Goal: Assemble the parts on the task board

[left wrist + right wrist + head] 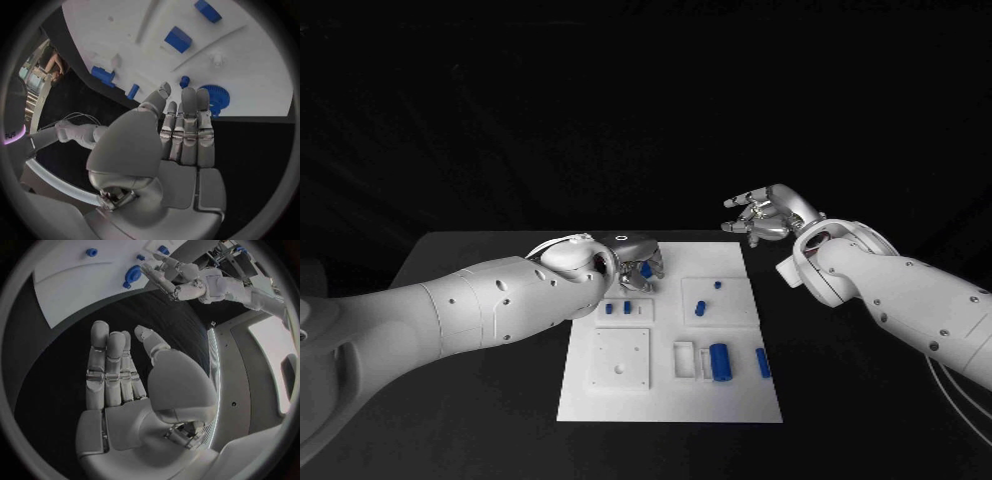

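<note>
Worktop (473, 250) black, with white task board (733, 400) at its middle. Left hand (640, 266) over board's far edge, fingers straight, empty, tips near blue gear-like part (215, 99), possibly not touching. Right hand (764, 216) raised off board's far right corner, released, empty. Small blue parts (720, 361) lie across board.

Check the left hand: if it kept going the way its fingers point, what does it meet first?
Probably the blue gear at the edge of the task board. In the left wrist view the left hand holds nothing and its fingertips reach right up to the gear; whether they touch it is unclear.
</note>
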You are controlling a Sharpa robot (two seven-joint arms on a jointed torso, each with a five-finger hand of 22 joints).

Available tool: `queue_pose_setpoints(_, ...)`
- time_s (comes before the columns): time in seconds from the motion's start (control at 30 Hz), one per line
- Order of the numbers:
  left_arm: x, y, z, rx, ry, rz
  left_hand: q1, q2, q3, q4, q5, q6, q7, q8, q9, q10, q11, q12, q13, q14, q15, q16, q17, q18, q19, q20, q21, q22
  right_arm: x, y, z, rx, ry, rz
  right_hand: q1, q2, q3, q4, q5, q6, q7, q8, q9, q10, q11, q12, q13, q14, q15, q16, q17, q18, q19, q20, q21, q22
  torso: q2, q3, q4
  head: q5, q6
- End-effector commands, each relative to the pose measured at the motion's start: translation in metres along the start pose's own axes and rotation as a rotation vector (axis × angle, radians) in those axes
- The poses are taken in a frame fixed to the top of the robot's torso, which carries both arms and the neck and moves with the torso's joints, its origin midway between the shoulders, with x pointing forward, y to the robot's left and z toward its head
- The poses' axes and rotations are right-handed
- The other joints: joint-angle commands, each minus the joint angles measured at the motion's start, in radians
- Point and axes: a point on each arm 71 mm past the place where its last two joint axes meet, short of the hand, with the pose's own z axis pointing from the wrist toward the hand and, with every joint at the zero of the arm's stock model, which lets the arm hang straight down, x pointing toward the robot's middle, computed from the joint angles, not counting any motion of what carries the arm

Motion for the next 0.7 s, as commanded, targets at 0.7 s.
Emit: queue_pose_setpoints(0.7,0.015,0.009,0.005,-0.017,0.041,0.024,-0.025,0.019,0.088,-0.031,0.010,-0.005,-0.009,-0.003,-0.003,0.072,-0.023,-0.006,-0.002,0.009,-0.020,0.083,0.013,0.010,-0.008,-0.016,0.096,0.025,0.001,0.006,-0.001,-0.026,-0.003,0.010,-0.004,0.001,0.003,0.000,0.021,-0.006,0.005,-0.003,0.000,0.006,0.000,-0.005,-0.014,-0.005,0.000,0.011,-0.004,0.017,0.014,0.006,-0.009,0.006,0.000,0.0018,-0.0008,-0.008,-0.009)
